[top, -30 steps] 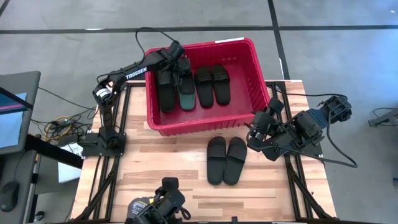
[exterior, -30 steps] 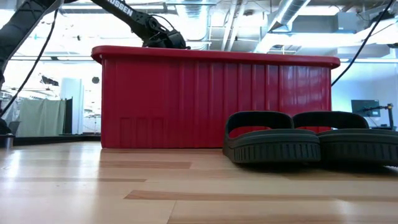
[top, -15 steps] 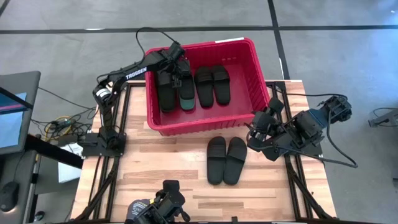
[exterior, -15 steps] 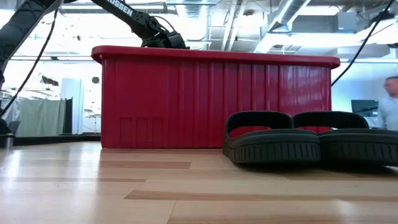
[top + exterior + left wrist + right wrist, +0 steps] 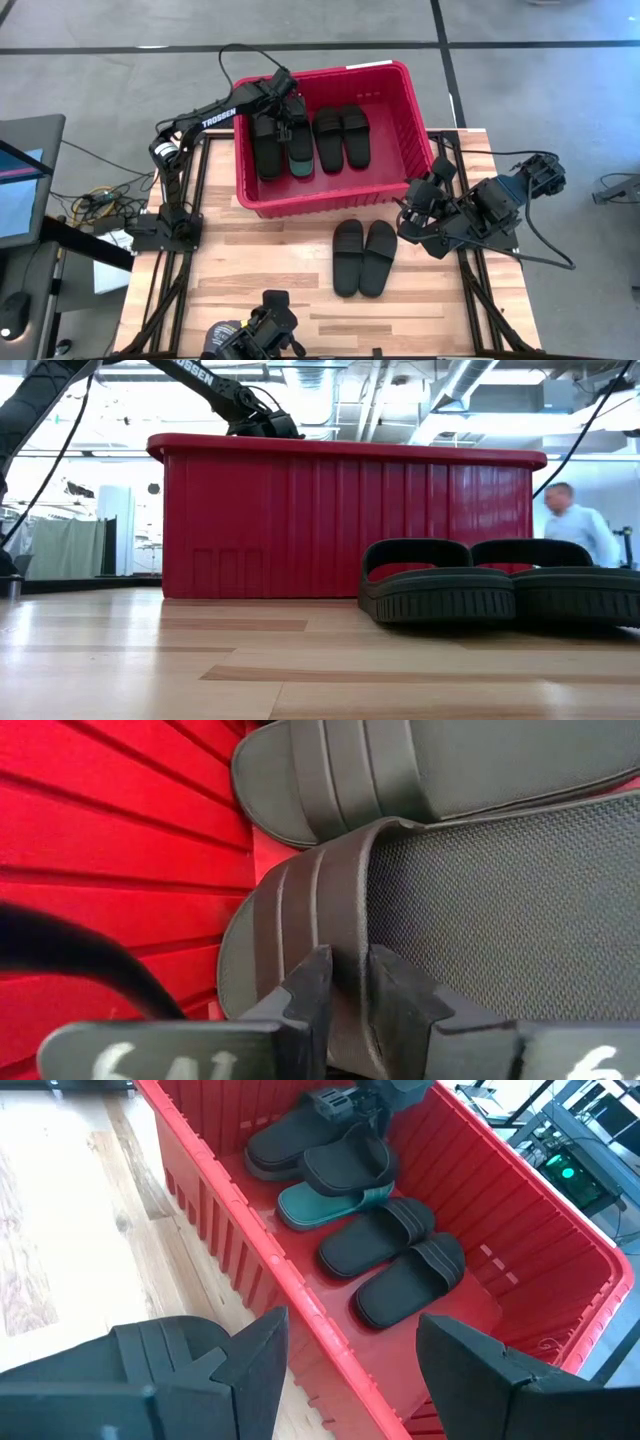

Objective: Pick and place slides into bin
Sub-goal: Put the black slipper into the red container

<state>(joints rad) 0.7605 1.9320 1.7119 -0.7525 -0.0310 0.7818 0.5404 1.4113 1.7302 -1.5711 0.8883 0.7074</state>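
The red bin (image 5: 415,150) stands at the table's far side. In it lie a black slide (image 5: 265,148), a green slide (image 5: 300,162) and a black pair (image 5: 341,137). My left gripper (image 5: 345,992) reaches into the bin's far left corner, shut on another black slide (image 5: 345,1165) that overlies the green slide (image 5: 315,1205). A further black pair (image 5: 363,257) rests sole-down on the table in front of the bin. My right gripper (image 5: 345,1365) hangs open above the table by the bin's near right corner, with nothing between its fingers. My left gripper pinches the black slide's strap at its rear edge (image 5: 348,935). One finger (image 5: 308,992) is on the strap's outer face and the other (image 5: 395,1005) is on the footbed side. The fingers slant down from above. The slide sits tilted over the green slide; whether it is clear of it, I cannot tell.
The bin's tall ribbed wall (image 5: 340,520) hides its contents in the low view. The wooden table (image 5: 250,270) lies bare to the left of the table's pair. A person (image 5: 575,525) stands in the room behind the table, on the right of the low view.
My left gripper and its black slide have moved slightly toward the near side; my right gripper and the other slides have kept their places. A person has walked into the low view from the right, in the room behind the table.
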